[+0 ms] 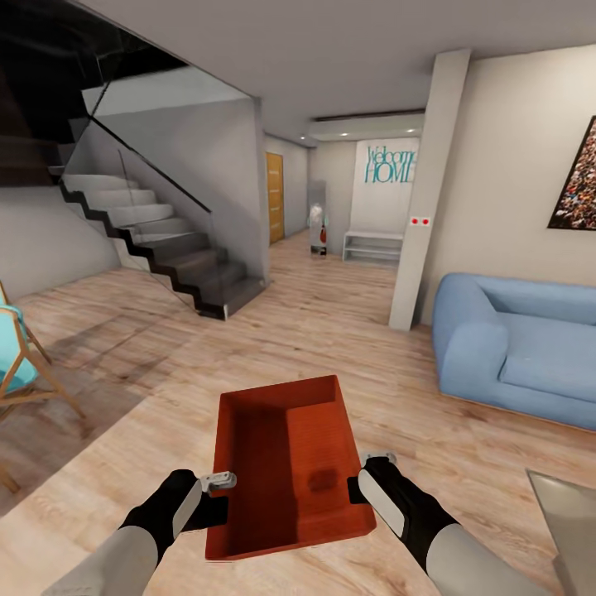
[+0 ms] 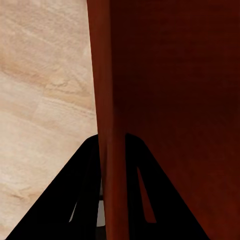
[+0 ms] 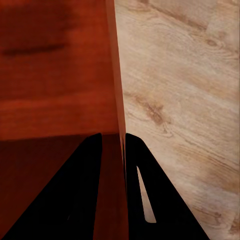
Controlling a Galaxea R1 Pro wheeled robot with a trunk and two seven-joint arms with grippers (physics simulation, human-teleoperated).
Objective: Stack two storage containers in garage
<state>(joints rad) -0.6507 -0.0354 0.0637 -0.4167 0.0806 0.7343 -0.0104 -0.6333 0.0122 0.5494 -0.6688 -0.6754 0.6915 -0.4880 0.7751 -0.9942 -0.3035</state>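
Observation:
An orange-red storage container hangs in the air in front of me, above the living room's light wood planks, held by both arms. My left gripper is shut on its left wall, one black finger on each side of it. My right gripper is shut on the right wall in the same way. The bin is empty, its smooth bottom plain in the right wrist view. The garage and its concrete floor are out of view.
A blue sofa stands at the right, beside a white pillar. A staircase with glass panels rises at the left, a wood-and-teal chair at the left edge. A hallway with a wooden door lies ahead. A glass tabletop corner is at lower right.

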